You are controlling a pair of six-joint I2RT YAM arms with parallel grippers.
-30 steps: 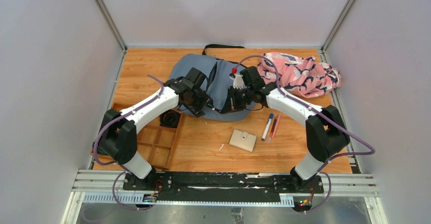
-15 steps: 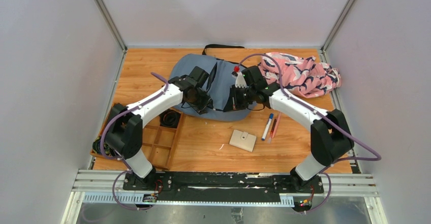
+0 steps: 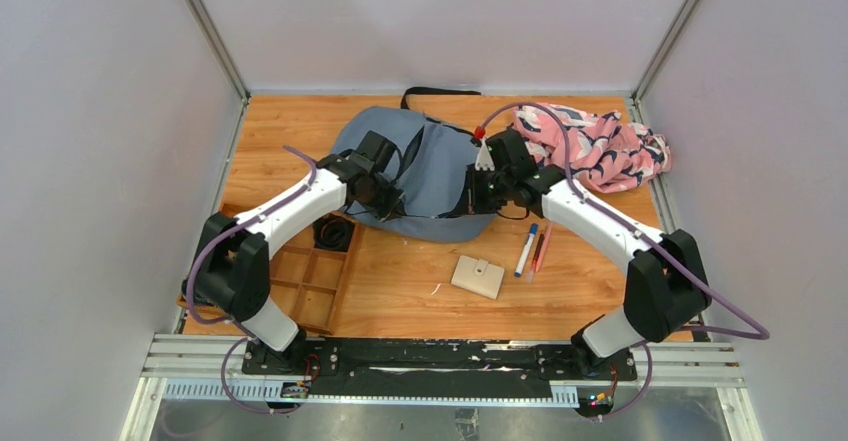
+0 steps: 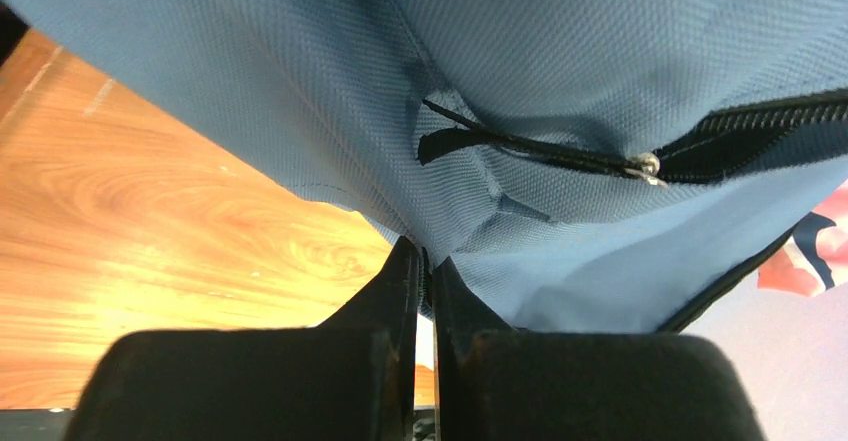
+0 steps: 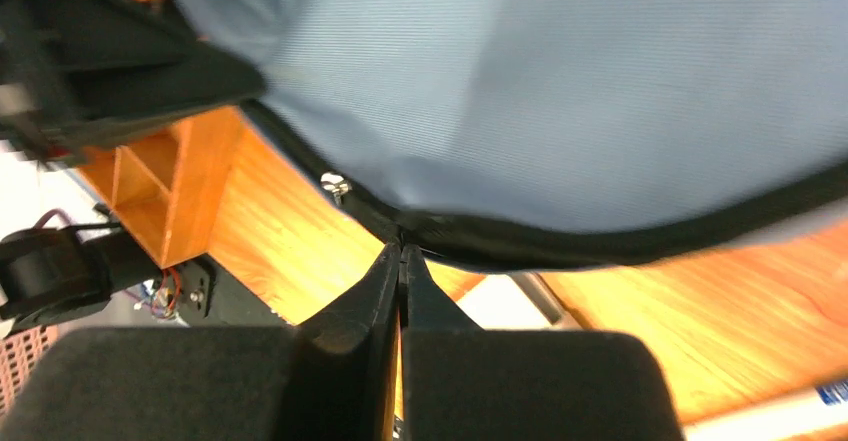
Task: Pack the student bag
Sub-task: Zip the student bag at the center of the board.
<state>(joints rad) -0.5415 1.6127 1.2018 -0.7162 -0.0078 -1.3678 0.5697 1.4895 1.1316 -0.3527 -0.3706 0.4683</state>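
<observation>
Most of the student bag spills past both my wrist views, its inside hidden. My left gripper is pinched tight on a fold of its fabric, my right gripper on its dark zipper edge — the bag spans between them. One bag, three pens beside my right forearm.
</observation>
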